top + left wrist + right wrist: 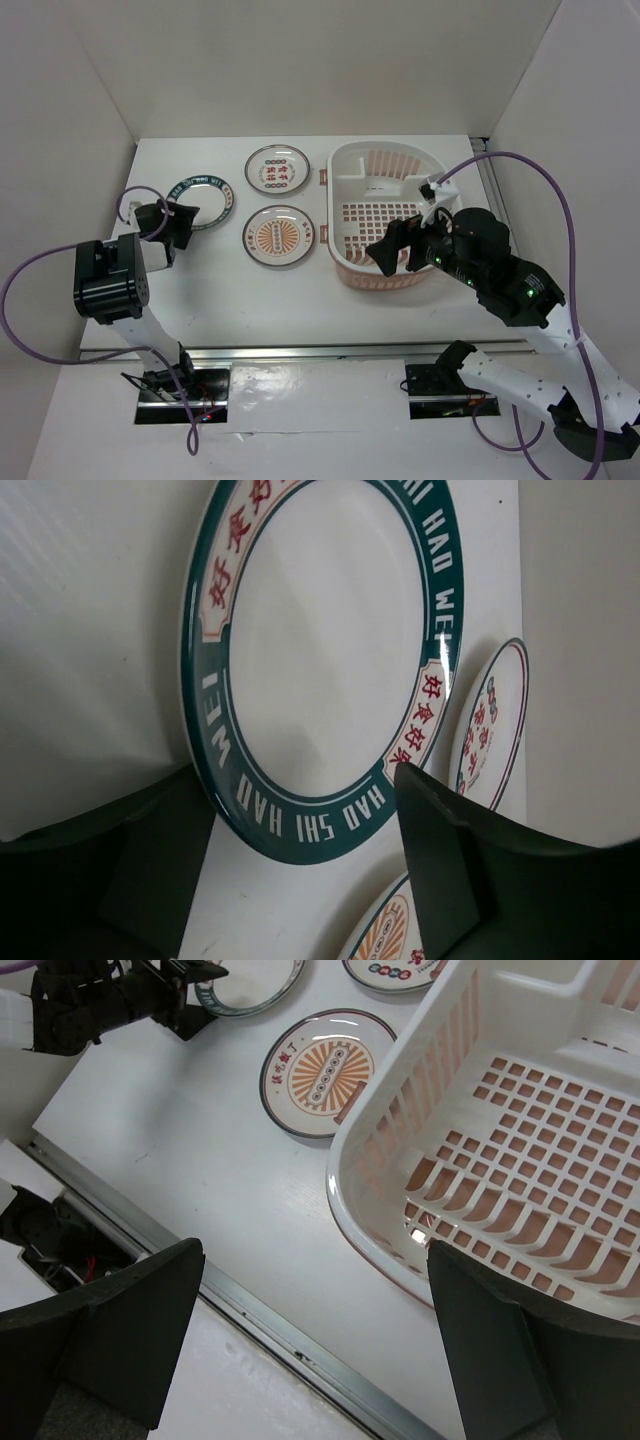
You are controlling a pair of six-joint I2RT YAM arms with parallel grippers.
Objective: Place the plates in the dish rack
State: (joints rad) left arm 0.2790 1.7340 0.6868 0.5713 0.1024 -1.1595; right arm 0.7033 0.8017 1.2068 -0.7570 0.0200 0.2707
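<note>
My left claw [187, 225] stands wide, its fingers either side of the green-rimmed plate [212, 192]; whether they touch it I cannot tell. My right claw [388, 247] gapes wide above the dish rack [375, 210], holding nothing. I count three plates, including the character plate [277, 168] and the sunburst plate [279, 236]. All lie flat on the counter [200, 290], left of the one rack.

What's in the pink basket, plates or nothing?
Nothing: the dish rack shows a bare bottom; the green-rimmed plate, sunburst plate and character plate lie outside it.
</note>
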